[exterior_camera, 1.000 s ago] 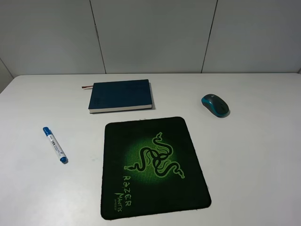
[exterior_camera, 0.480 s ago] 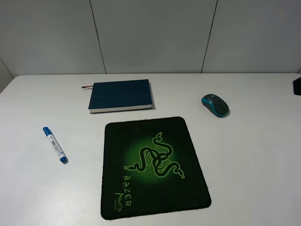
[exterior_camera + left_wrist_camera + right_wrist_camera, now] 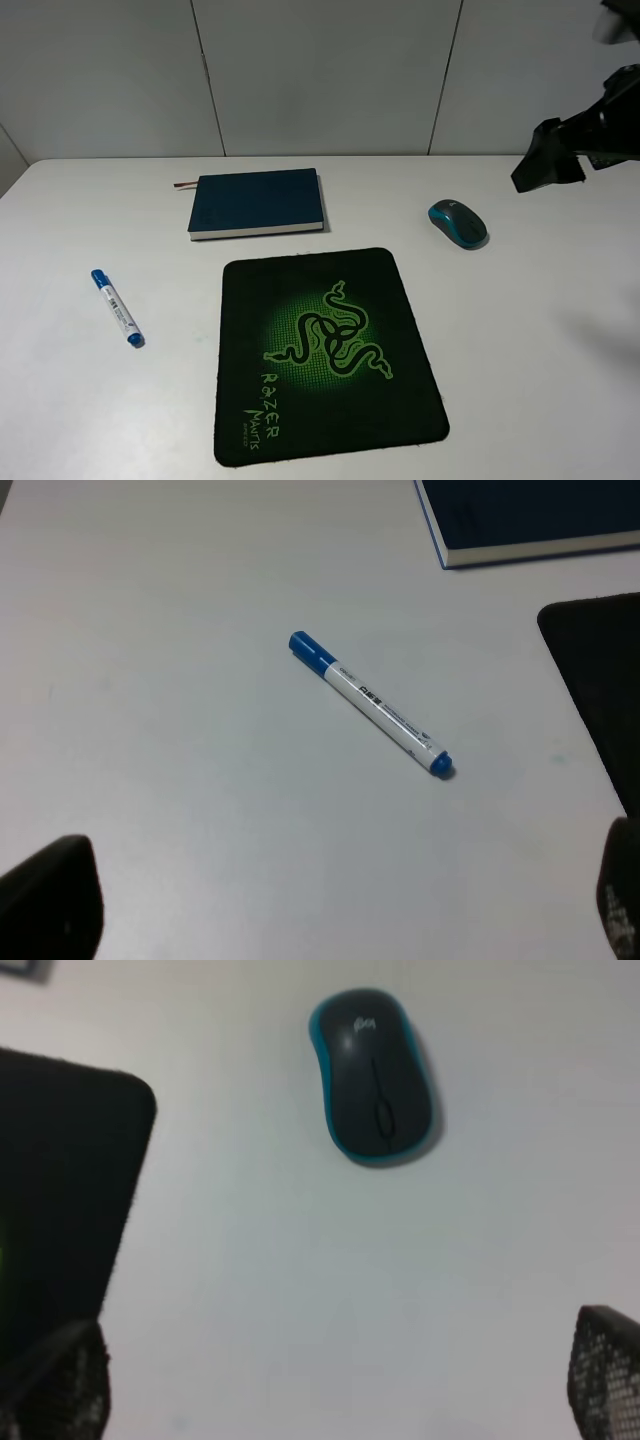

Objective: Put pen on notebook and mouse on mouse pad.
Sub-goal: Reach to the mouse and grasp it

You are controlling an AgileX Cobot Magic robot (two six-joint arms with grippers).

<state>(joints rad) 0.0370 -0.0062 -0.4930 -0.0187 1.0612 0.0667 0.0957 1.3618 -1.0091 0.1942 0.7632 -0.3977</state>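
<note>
pen (image 3: pixel 118 308) is lying flat on the counter (image 3: pixel 540 330), left of the mouse pad (image 3: pixel 325 355) and well apart from it, touching nothing. notebook (image 3: pixel 257 200) is sitting closed just beyond the pad's far edge, with a reddish ribbon sticking out at its left end and nothing on its cover. mouse (image 3: pixel 458 222) is resting on the counter near the pad's far right corner, apart from it. the pad is carrying nothing.

left hand (image 3: pixel 335 900) is hanging over the counter near the pen, jaws spread wide and gripping nothing; it isn't showing in the high view. right hand (image 3: pixel 548 158) is hovering in the air to the right of the mouse, jaws also wide apart and empty, touching nothing. in its wrist view the mouse is lying clear of the fingertips (image 3: pixel 605 1370).
</note>
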